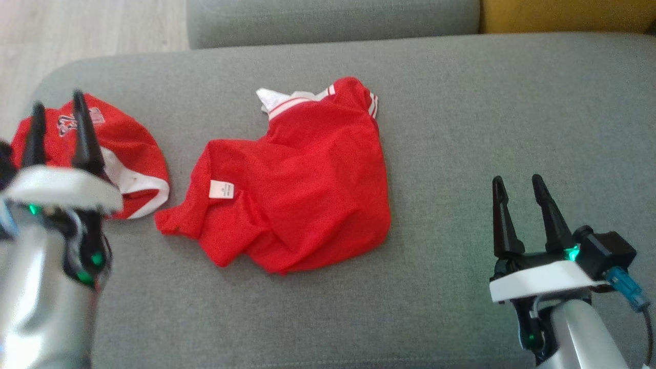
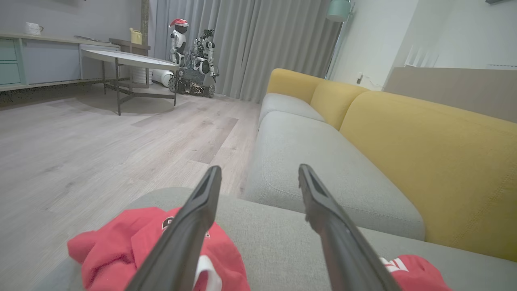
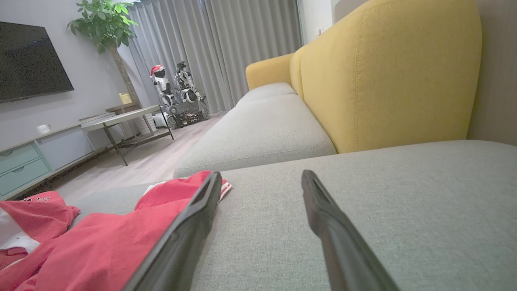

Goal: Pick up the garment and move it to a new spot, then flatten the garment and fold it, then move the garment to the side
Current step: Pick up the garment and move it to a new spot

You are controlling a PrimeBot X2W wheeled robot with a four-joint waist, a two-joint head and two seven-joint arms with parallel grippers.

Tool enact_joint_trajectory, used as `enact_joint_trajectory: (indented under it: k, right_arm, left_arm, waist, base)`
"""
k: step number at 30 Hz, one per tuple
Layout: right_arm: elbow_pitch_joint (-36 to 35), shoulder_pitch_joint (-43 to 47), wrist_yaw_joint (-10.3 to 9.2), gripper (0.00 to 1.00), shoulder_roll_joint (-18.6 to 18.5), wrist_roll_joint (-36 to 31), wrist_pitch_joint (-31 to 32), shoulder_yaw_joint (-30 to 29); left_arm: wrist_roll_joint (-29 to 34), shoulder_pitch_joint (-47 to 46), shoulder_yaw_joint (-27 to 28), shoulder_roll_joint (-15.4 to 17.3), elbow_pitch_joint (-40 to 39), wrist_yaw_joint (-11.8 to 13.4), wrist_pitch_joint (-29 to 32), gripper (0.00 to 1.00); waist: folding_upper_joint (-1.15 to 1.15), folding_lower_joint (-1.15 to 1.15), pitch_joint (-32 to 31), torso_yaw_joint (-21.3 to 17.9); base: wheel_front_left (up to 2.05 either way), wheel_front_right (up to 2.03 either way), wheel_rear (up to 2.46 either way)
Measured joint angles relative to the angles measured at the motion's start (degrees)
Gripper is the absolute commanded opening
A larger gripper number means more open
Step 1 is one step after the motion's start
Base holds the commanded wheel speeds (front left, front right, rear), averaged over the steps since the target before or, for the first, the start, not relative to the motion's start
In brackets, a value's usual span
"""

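Observation:
A crumpled red garment [image 1: 297, 184] with white striped trim and a white label lies in the middle of the grey sofa seat [image 1: 461, 128]. A second red garment [image 1: 136, 146] with white trim and a printed logo lies bunched at the seat's left end. My left gripper [image 1: 57, 102] hovers over that bundle, open with nothing between its fingers; in the left wrist view the left gripper [image 2: 259, 169] stands above the red cloth [image 2: 117, 246]. At the lower right, my right gripper [image 1: 516, 179] is open and empty over bare cushion, to the right of the middle garment [image 3: 101, 242].
The seat's left edge drops to a wooden floor [image 1: 77, 31]. A yellow backrest [image 3: 383, 72] rises behind the seat, and another grey cushion [image 2: 323, 161] lies beyond. Across the room are a low table [image 2: 129, 60] and parked robots [image 2: 190, 56].

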Motion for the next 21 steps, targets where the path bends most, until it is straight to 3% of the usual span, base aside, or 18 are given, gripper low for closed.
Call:
enact_joint_trajectory:
  k: [5,12,21]
  right_arm:
    - [0.0,1.8,0.0,1.0,0.0,-0.1,0.0,-0.2]
    - [0.0,3.6,0.0,1.0,0.0,-0.7,0.0,-0.6]
    - [0.0,3.6,0.0,1.0,0.0,-1.1,0.0,-0.2]
  left_arm:
    - [1.6,12.5,2.6,-4.0,-8.9,1.4,-0.2,1.0]
    - [4.7,23.5,2.3,-9.9,-13.7,0.8,-0.2,1.0]
    - [8.4,24.8,2.2,-11.2,-11.5,-1.7,-0.2,1.0]
  waist:
    - [0.0,0.0,-2.5,0.6]
    - [0.0,0.0,-4.9,0.8]
    - [0.0,0.0,-5.3,-0.6]
  base:
    - [0.0,0.0,0.0]
    - [0.0,0.0,0.0]
    - [0.0,0.0,0.0]
